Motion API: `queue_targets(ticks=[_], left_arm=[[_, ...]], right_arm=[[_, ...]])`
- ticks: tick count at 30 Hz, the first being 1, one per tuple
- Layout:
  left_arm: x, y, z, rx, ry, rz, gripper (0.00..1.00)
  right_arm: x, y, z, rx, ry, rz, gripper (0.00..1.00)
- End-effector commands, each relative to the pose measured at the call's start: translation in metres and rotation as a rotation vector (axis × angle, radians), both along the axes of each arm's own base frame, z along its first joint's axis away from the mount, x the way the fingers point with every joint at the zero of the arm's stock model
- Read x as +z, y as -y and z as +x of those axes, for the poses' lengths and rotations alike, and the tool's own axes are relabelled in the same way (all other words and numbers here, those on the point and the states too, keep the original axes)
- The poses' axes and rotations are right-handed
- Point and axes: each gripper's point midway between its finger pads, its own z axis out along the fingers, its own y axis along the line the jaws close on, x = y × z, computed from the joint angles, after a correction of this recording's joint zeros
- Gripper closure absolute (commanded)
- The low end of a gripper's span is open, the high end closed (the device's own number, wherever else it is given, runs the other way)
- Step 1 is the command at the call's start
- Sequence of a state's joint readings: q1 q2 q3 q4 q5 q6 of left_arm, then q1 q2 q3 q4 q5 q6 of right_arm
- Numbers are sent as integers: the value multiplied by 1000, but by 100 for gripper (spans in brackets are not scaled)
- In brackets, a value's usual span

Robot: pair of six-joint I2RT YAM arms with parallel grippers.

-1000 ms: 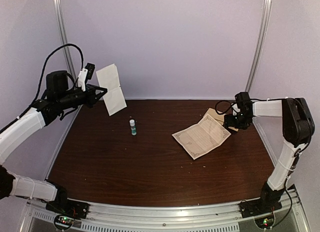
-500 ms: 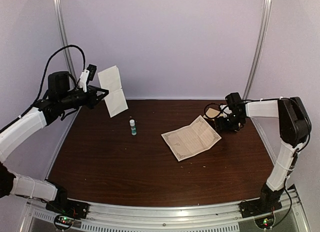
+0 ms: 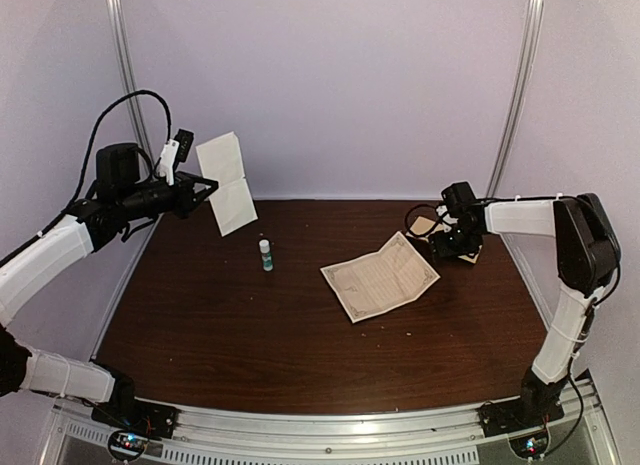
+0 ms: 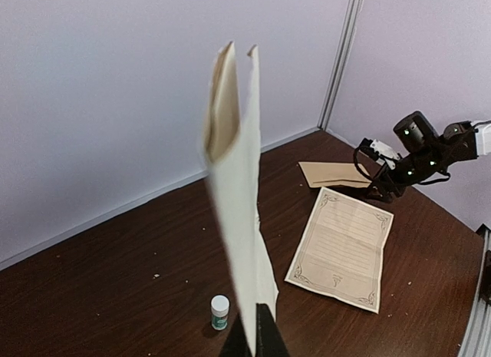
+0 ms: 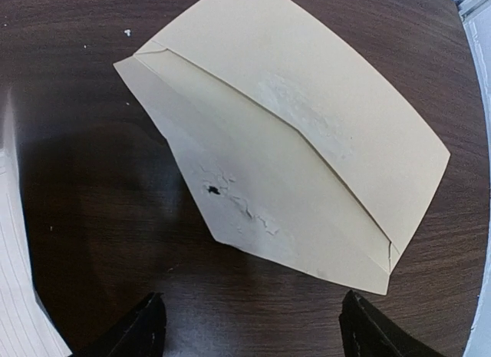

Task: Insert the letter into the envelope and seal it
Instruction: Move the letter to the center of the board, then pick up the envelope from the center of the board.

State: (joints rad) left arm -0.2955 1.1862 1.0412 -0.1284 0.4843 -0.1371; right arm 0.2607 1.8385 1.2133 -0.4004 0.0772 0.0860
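The letter (image 3: 380, 277), a cream sheet with a dark ornate border, lies flat right of the table's middle; it also shows in the left wrist view (image 4: 341, 246). Behind it at the back right lies the tan envelope (image 3: 427, 226) (image 5: 307, 142), its pointed flap open, wrinkled and marked with a dark spot. My right gripper (image 3: 452, 241) (image 5: 257, 334) hovers low over the flap's tip, open, nothing between its fingers. My left gripper (image 3: 205, 188) (image 4: 257, 334) is raised at the back left, shut on a pale folded sheet (image 3: 226, 180) (image 4: 238, 188) that stands upright.
A small white glue stick with a green label (image 3: 265, 254) (image 4: 220, 312) stands upright left of the letter. Pale walls with metal posts close off the back and sides. Small crumbs dot the dark wood table (image 3: 250, 335).
The right gripper has moved left toward the envelope, and the letter has slid left with it. The left arm with its pale sheet has barely moved.
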Motion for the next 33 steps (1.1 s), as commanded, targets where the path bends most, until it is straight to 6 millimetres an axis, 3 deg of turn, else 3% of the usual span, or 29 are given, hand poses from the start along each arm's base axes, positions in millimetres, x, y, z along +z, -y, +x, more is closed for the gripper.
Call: queue_targets(ticks=[1, 14, 19, 21, 28, 31, 33], left_arm=[[5, 3, 1, -16, 24, -21, 100], [6, 3, 0, -21, 26, -23, 100], [4, 3, 1, -16, 23, -21, 100], [3, 3, 1, -14, 22, -18, 100], [3, 2, 2, -6, 25, -15, 100], [3, 1, 2, -5, 25, -14, 100], [4, 1, 2, -6, 27, -15, 100]], right_arm=[[11, -4, 19, 19, 52, -62, 21], [-10, -16, 44, 95, 31, -126, 33], [-17, -11, 57, 74, 40, -177, 40], [-18, -9, 61, 63, 51, -196, 46], [-7, 0, 69, 23, 94, -240, 89], [0, 2, 72, 13, 109, -247, 100], [6, 3, 72, 2, 108, -252, 100]])
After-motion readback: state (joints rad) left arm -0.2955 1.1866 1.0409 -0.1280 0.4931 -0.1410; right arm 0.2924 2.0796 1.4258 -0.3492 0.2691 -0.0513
